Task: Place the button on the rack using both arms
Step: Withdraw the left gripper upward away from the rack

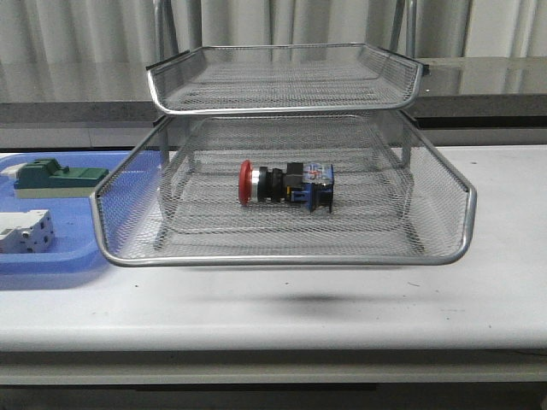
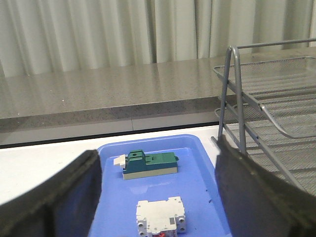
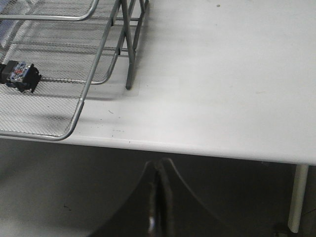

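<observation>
The button (image 1: 286, 184), with its red head pointing left, lies on its side on the mesh of the lower visible tier of the silver wire rack (image 1: 282, 258). The right wrist view shows its blue-black end (image 3: 19, 75) inside the rack (image 3: 94, 74). Neither gripper appears in the front view. My left gripper (image 2: 155, 160) is open and holds nothing; it is held level in front of the blue tray, with the rack's frame (image 2: 237, 98) beside it. My right gripper (image 3: 159, 165) is shut and empty, above and in front of the table's front edge, apart from the rack.
A flat blue tray (image 1: 51, 256) sits left of the rack and holds a green block part (image 1: 55, 177) and a white terminal block (image 1: 26, 231). The left wrist view shows the same tray (image 2: 197, 177), green part (image 2: 149, 164) and white block (image 2: 161, 216). A grey counter and curtains stand behind.
</observation>
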Available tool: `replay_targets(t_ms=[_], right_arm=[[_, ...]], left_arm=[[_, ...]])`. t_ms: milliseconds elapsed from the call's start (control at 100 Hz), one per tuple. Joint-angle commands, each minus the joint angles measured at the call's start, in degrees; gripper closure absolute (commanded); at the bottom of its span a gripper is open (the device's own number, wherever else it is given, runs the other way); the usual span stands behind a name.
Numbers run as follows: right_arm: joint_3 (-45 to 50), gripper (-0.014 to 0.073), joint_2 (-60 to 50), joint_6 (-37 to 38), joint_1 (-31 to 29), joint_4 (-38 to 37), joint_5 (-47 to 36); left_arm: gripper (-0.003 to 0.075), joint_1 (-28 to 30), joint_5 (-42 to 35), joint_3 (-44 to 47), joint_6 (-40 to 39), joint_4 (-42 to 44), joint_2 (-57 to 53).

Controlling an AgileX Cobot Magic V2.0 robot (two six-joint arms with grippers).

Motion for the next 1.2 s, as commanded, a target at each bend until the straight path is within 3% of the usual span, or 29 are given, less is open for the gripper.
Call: replay_targets(t_ms=[0,120,340,660,860,1030,1190], right_arm=[[-1.9,0.0663,0.7,0.0,-0.5,-0.2,-3.5],[-1.9,0.0663,0.7,0.0,-0.5,-0.2,-3.5],[-1.9,0.0663,0.7,0.0,-0.5,-0.1,-3.6],[-1.7,0.0663,0.7,0.0,-0.5,0.5,-4.2],[-1.7,0.0663,2.3,0.0,-0.5,1.7,-10.7],[-1.9,0.0663,9.6,-6.7,-0.4,4.9,-11.6],[-1.9,0.0663,17.9,-17.6,-0.2,14.1,-12.1]], left_arm=[[0.027,0.1,-4.3,-1.4,-0.8,-0.8,0.5],[0.0403,0.1,-4.3,-1.4,-0.8,-0.8,0.5],[0.0743,0.1,-4.3,-1.4,-0.8,-0.8,0.5],[0.074,0.1,-4.3,-1.4,-0.8,-0.8,0.5],[0.074,0.1,-4.3,-1.4,-0.8,-0.8,0.5],[0.074,0.1,-4.3,-1.4,-0.8,-0.8,0.5],[0.074,0.1,-4.3,-1.4,-0.8,-0.8,0.5]])
